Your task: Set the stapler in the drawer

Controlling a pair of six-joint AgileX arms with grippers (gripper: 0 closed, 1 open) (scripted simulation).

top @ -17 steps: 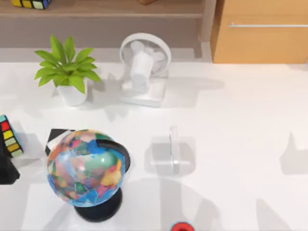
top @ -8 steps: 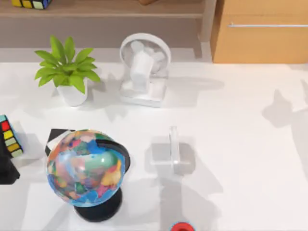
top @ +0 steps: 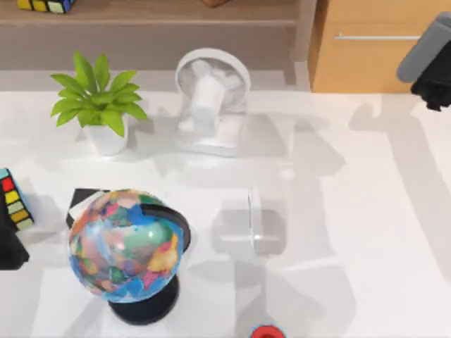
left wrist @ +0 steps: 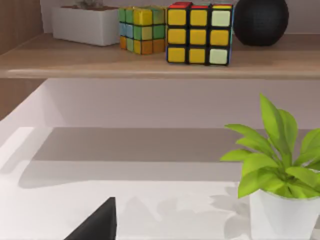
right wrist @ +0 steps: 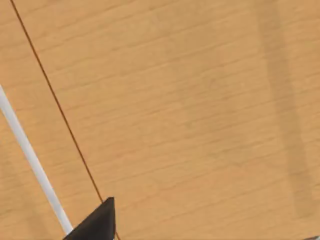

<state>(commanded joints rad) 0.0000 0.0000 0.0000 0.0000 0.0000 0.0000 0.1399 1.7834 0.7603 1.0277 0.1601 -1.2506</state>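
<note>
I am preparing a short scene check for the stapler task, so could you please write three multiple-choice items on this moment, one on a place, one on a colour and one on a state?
1. Where does the stapler lie?
A. On the white table, between the globe and the table's right side
B. Inside the drawer
C. On the brown shelf

2. What colour is the drawer front?
A. Dark grey
B. Light tan wood
C. Green

3. What state is the drawer in?
A. Pulled fully out
B. Taken off and lying on the table
C. Shut, its silver handle flush at the front

Answers: 1 A, the top view shows it flat on the table, right of the globe. 2 B, the right wrist view faces tan wood grain. 3 C, no white inside walls are exposed.
</note>
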